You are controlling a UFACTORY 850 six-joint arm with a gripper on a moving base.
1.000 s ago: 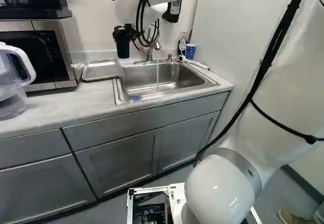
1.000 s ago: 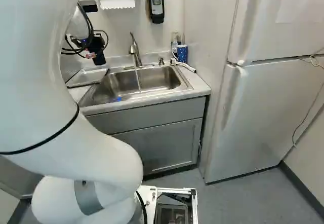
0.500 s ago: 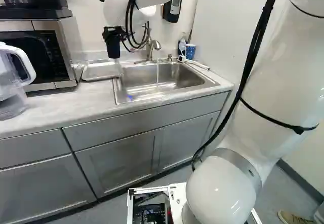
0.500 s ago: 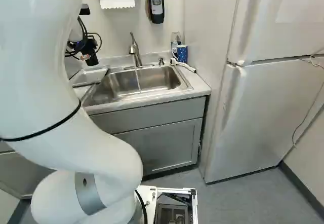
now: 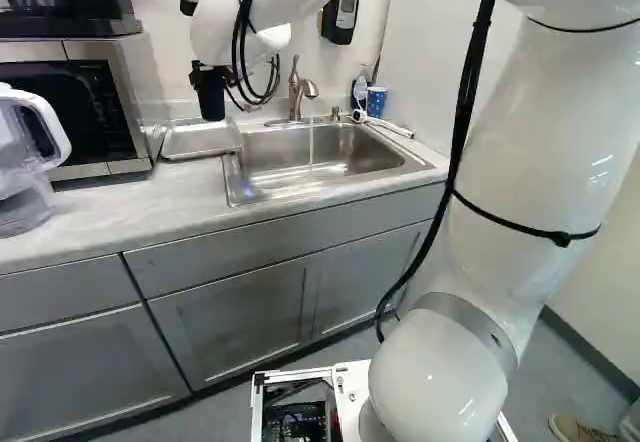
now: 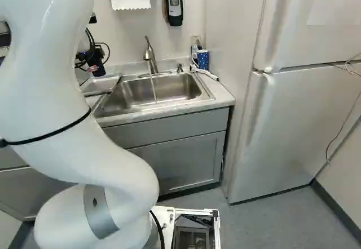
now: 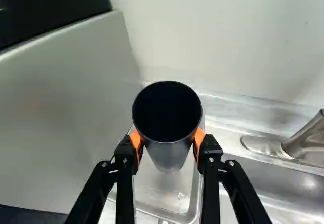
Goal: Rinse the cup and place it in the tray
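The gripper is over the left end of the counter, by the wall, and in the wrist view the gripper has its orange pads pressed on both sides of the dark cup. The cup's round mouth faces the wrist camera; in the left base view the cup hangs upright. Below it lies the metal tray, left of the sink; in the wrist view the tray shows beneath and beyond the cup. A thin stream of water runs from the faucet.
A microwave stands beside the tray, with a clear pitcher nearer on the counter. Behind the sink's far corner are a blue cup and a white hose-like item. A refrigerator stands to the right.
The arm has swung leftward in the left base view, carrying the held cup away from the faucet side and slightly lower, to above the tray. The base has stayed where it was.
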